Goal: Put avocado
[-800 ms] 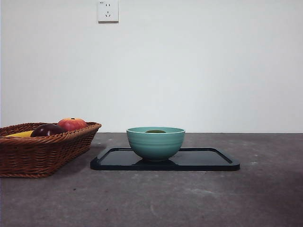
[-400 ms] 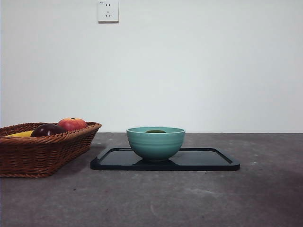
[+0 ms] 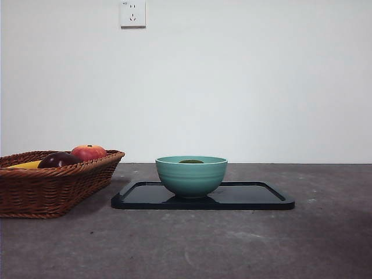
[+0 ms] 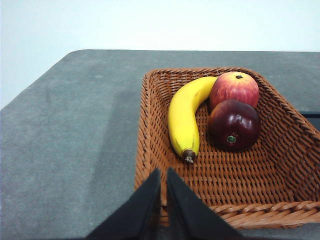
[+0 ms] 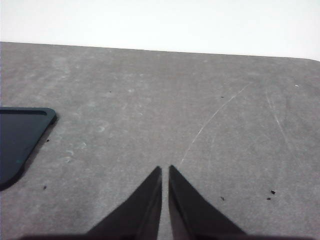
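The avocado [image 3: 191, 161] lies inside the teal bowl [image 3: 191, 176]; only its dark green top shows above the rim in the front view. The bowl stands on the black tray [image 3: 256, 197]. My left gripper [image 4: 163, 172] is shut and empty, above the near rim of the wicker basket [image 4: 280, 145]. My right gripper [image 5: 165, 170] is shut and empty over bare table, to the side of the tray's corner [image 5: 20, 135]. Neither arm shows in the front view.
The wicker basket [image 3: 52, 186] at the left holds a banana [image 4: 185, 117], a red-orange apple-like fruit [image 4: 234, 87] and a dark purple round fruit [image 4: 234, 125]. A wall socket [image 3: 132, 13] is on the wall behind.
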Tool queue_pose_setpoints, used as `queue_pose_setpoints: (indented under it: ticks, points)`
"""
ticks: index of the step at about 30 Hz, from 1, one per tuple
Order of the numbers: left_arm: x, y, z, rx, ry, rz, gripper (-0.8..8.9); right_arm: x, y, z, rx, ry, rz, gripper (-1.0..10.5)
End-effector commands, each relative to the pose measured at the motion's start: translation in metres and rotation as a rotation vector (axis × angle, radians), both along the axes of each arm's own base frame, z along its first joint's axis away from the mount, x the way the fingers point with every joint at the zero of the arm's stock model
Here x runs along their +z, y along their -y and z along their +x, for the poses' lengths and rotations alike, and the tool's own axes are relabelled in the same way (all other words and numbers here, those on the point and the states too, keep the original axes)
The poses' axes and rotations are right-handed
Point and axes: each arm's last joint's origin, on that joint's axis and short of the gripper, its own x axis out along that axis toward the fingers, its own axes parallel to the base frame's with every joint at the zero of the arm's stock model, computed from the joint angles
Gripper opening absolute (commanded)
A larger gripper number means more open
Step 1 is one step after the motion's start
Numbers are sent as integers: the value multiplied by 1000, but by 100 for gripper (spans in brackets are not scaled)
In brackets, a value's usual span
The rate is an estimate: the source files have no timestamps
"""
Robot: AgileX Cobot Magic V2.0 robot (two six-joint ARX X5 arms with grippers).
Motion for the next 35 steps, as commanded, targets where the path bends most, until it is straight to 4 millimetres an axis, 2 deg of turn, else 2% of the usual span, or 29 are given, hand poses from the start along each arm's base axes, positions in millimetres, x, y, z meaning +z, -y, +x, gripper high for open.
queue_pose_setpoints:
  ticks: [1,35]
  points:
    - [-8,0,1,-2,-28,6,20,-3,0,0,-1,-19,-6,20]
    - [-8,0,1,-2,-28,6,20,0,0,0,12,13,11,20]
